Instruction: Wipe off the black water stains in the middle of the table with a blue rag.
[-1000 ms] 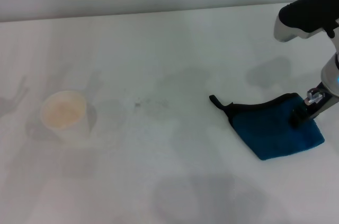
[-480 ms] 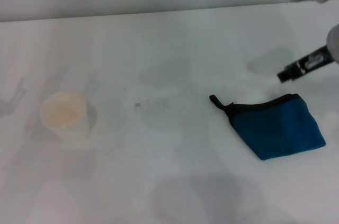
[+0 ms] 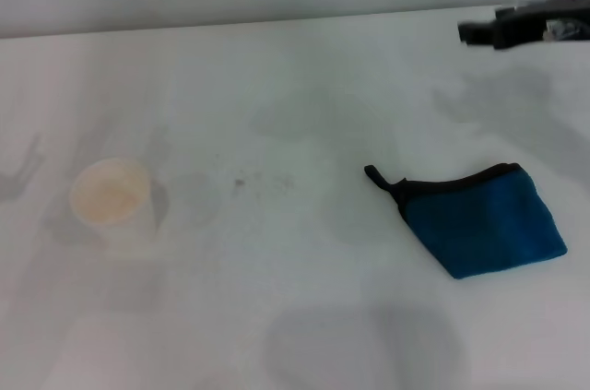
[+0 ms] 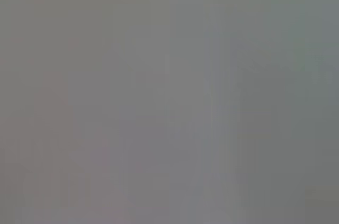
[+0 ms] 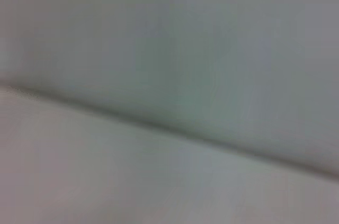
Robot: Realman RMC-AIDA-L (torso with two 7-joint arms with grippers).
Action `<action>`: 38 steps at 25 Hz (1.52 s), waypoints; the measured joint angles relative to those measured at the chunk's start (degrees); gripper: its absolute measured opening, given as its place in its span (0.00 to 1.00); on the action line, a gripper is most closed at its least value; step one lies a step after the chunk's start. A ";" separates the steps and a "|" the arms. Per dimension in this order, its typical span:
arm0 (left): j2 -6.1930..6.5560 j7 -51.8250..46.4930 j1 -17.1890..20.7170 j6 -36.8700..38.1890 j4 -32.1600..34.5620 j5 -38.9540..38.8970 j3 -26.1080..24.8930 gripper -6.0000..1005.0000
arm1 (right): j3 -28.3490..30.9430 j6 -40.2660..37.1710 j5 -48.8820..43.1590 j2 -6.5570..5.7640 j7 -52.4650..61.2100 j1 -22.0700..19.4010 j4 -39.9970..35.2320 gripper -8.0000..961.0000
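Note:
The blue rag (image 3: 483,218) lies folded on the white table (image 3: 304,316) at the right, its black loop pointing toward the middle. Nothing is holding it. Of the black water stains (image 3: 247,182) only faint dark specks show near the table's middle, left of the rag. My right gripper (image 3: 472,31) hangs high at the far right edge, well beyond the rag and apart from it, its dark tip pointing left. The left gripper is out of view. Both wrist views show only plain pale surfaces.
A white paper cup (image 3: 112,196) stands at the left of the table. The table's far edge (image 3: 230,26) meets a pale wall. Soft grey shadows lie on the tabletop near the front and the far right.
My right gripper has come off the rag's right edge and risen up and away toward the far right. The rag has stayed where it lay.

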 joint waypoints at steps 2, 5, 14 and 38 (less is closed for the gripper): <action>-0.01 -0.01 0.10 0.00 -0.07 -0.38 -0.04 0.89 | 1.07 -3.96 6.07 -0.13 -4.92 -1.06 2.30 0.58; -0.06 -0.03 0.24 0.00 -0.13 -0.60 -0.04 0.89 | 3.23 -7.15 15.22 -0.26 -13.77 -1.48 7.44 0.58; -0.13 -0.05 0.26 -0.09 -0.13 -0.63 -0.03 0.89 | 11.66 -8.19 61.05 -0.30 -58.65 -0.97 35.25 0.58; -0.35 -0.76 -1.00 -3.63 2.41 -3.66 0.05 0.89 | 28.81 18.90 105.89 0.23 -127.53 2.82 82.36 0.57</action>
